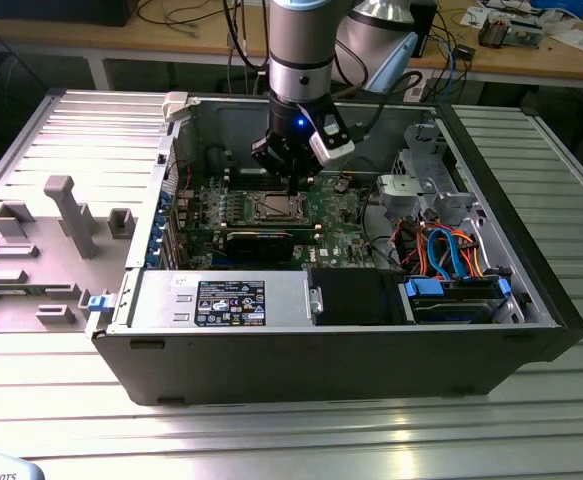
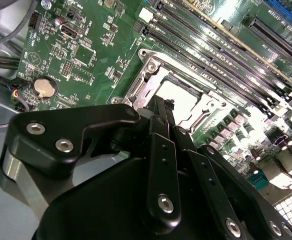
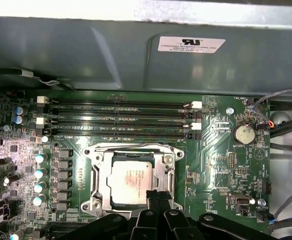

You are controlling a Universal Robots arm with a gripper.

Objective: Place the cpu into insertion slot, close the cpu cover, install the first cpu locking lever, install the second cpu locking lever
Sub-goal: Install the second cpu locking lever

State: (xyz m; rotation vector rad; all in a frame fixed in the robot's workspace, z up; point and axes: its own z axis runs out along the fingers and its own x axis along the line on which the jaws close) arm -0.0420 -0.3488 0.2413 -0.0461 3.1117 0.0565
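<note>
You've got the big ribbed metal table under everything, all long shiny grooves, and lying on it the open computer case, a dark boxy shell with grey sheet-metal walls. On the exterior view's left sits a grey moulded fixture tray with blocky posts. Inside the case the green motherboard is the usual bumpy field of tiny parts, with long narrow black memory slots running side by side and a round silver coin battery near one edge.

The insertion slot is the square socket with the silvery stamped rim, and the cpu already lies flat inside it, dull silver-grey top, square. The cpu cover reads as the thin shiny metal frame around the chip; whether it's fully seated I can't tell.

Your arm comes straight down from above into the case, grey-and-black wrist vertical, a blue light glowing on it. The gripper is matte black with bolted linkages, its fingers drawn together into a narrow point right at the edge of the chip, clamped on nothing I can see.
</note>
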